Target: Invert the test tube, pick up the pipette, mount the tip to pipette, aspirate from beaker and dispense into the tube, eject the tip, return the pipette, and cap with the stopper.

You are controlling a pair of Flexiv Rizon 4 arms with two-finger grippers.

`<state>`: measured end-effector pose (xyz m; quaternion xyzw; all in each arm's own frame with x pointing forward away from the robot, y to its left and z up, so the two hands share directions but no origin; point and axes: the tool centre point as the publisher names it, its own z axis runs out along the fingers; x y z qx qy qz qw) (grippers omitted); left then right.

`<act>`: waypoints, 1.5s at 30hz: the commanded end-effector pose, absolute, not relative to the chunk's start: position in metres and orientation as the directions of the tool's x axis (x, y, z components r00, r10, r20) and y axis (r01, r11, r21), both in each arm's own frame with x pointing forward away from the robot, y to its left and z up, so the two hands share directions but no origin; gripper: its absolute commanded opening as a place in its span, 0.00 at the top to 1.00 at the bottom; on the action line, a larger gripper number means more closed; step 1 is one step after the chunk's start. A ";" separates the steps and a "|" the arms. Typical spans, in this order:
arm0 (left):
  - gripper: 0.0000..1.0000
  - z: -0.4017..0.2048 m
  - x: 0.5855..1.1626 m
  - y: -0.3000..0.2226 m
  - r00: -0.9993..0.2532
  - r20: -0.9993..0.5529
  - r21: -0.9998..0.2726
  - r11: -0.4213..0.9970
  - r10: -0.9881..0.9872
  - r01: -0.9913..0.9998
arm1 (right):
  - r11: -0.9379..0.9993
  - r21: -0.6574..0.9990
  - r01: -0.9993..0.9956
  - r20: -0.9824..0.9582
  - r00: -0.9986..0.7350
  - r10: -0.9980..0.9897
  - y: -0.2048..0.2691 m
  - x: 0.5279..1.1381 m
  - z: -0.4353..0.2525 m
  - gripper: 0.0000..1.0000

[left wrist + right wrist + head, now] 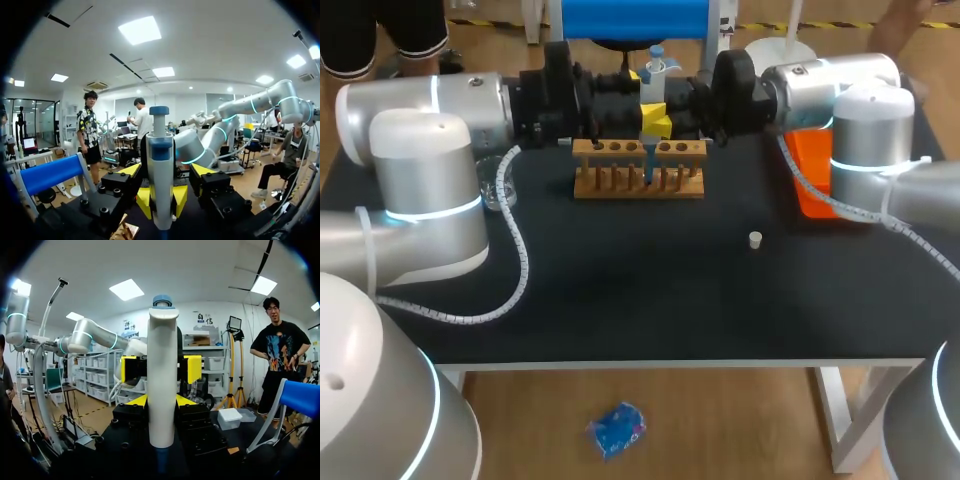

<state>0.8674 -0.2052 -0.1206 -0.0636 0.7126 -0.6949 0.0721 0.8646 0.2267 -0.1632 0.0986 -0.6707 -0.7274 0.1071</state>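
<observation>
Bench (650, 300) stock at this moment, all places taken from the rack (638, 182), of which there is one, wooden, with one row of holes partly hidden.

- **Pipette** (656, 70): one, upright directly above the rack's middle, blue plunger uppermost.
- **Right hand** (161, 401): one, come in from the rack's right, both fingers pressed to the pipette's barrel from two sides and so gripping it.
- **Left hand** (166, 171): one, come in from the rack's left to face the right hand, fingers spread wider than the barrel and flanking it, holding nothing as far as can be seen.
- **Tube** (648, 172): one, probably; a thin bluish upright in the rack's middle, right under the pipette. Whether a tip is mounted and reaches into it cannot be told.
- **Stopper** (755, 240): one, small and white, loose on the bench to the front right of the rack, well apart from it.
- **Beaker** (495, 192): one, clear, to the left of the rack, partly hidden by the left arm.
- **Orange box** (812, 165): one, to the right of the rack, partly hidden by the right arm.

Progress, as a judgement: the pipette is picked up and poised over the tube, so the dispensing step looks to be in hand. Whether liquid was drawn is not shown. Left to do are ejecting the tip, returning the pipette and capping, since the stopper is not on the tube.
</observation>
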 end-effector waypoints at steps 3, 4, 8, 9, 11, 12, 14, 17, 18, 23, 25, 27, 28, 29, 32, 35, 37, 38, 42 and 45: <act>0.25 -0.121 0.866 -0.205 -0.980 -0.017 -1.000 0.016 -0.200 0.014 | -0.080 0.997 0.022 -0.002 -0.958 -0.287 0.226 0.864 -0.164 1.00; 0.26 -0.121 0.866 -0.205 -0.980 -0.016 -1.000 0.016 -0.201 0.014 | -0.080 0.997 0.021 -0.002 -0.958 -0.287 0.226 0.864 -0.163 1.00; 0.35 -0.122 0.867 -0.206 -0.979 -0.014 -1.000 0.013 -0.203 0.012 | -0.080 0.997 0.020 -0.003 -0.958 -0.286 0.226 0.865 -0.163 1.00; 0.36 -0.122 0.867 -0.206 -0.979 -0.014 -1.000 0.013 -0.203 0.011 | -0.079 0.997 0.020 -0.004 -0.958 -0.286 0.226 0.865 -0.163 1.00; 0.35 -0.122 0.868 -0.207 -0.979 -0.011 -1.000 0.013 -0.205 0.009 | -0.079 0.997 0.019 -0.004 -0.958 -0.288 0.226 0.864 -0.163 1.00; 0.35 -0.122 0.868 -0.207 -0.979 -0.010 -1.000 0.013 -0.206 0.008 | -0.078 0.997 0.020 -0.004 -0.957 -0.288 0.226 0.864 -0.163 1.00; 0.30 -0.122 0.868 -0.207 -0.979 -0.009 -1.000 0.013 -0.205 0.007 | -0.077 0.997 0.021 -0.002 -0.957 -0.289 0.226 0.864 -0.164 1.00; 0.27 -0.122 0.869 -0.208 -0.979 -0.007 -1.000 0.016 -0.205 0.004 | -0.077 0.997 0.023 -0.001 -0.957 -0.291 0.226 0.864 -0.164 1.00; 0.27 -0.122 0.869 -0.208 -0.979 -0.007 -1.000 0.017 -0.206 0.003 | -0.077 0.997 0.023 0.000 -0.957 -0.291 0.226 0.864 -0.164 1.00; 0.25 -0.121 0.871 -0.208 -0.978 -0.005 -1.000 0.020 -0.210 0.001 | -0.075 0.997 0.024 0.002 -0.957 -0.291 0.225 0.864 -0.165 1.00; 0.24 -0.121 0.871 -0.208 -0.978 -0.005 -1.000 0.020 -0.210 0.001 | -0.075 0.997 0.025 0.002 -0.957 -0.290 0.225 0.864 -0.165 1.00; 0.27 -0.121 0.871 -0.209 -0.978 -0.005 -1.000 0.019 -0.209 0.001 | -0.076 0.997 0.024 0.002 -0.957 -0.289 0.225 0.864 -0.165 1.00; 0.31 -0.121 0.871 -0.209 -0.978 -0.005 -1.000 0.019 -0.209 0.001 | -0.076 0.997 0.024 0.001 -0.957 -0.289 0.225 0.864 -0.165 1.00; 0.33 -0.121 0.871 -0.208 -0.978 -0.004 -1.000 0.019 -0.210 0.000 | -0.075 0.997 0.023 0.001 -0.957 -0.288 0.225 0.864 -0.165 1.00; 0.37 -0.123 0.871 -0.208 -0.978 0.002 -1.000 0.021 -0.209 -0.007 | -0.074 0.997 0.023 0.001 -0.958 -0.288 0.224 0.865 -0.165 1.00; 0.55 -0.123 0.871 -0.208 -0.978 0.006 -1.000 0.022 -0.206 -0.011 | -0.074 0.997 0.023 0.000 -0.958 -0.287 0.224 0.865 -0.164 1.00; 0.54 -0.124 0.871 -0.208 -0.979 0.009 -1.000 0.022 -0.205 -0.014 | -0.074 0.997 0.023 0.001 -0.958 -0.287 0.224 0.865 -0.164 1.00; 0.55 -0.124 0.871 -0.208 -0.979 0.009 -1.000 0.023 -0.205 -0.014 | -0.074 0.997 0.023 0.001 -0.958 -0.287 0.224 0.865 -0.164 1.00; 0.67 -0.124 0.871 -0.207 -0.979 0.011 -0.999 0.028 -0.204 -0.017 | -0.071 0.997 0.025 0.004 -0.957 -0.289 0.224 0.865 -0.164 1.00; 0.82 -0.124 0.871 -0.207 -0.980 0.011 -0.999 0.031 -0.199 -0.017 | -0.069 0.997 0.026 0.005 -0.957 -0.290 0.224 0.865 -0.164 1.00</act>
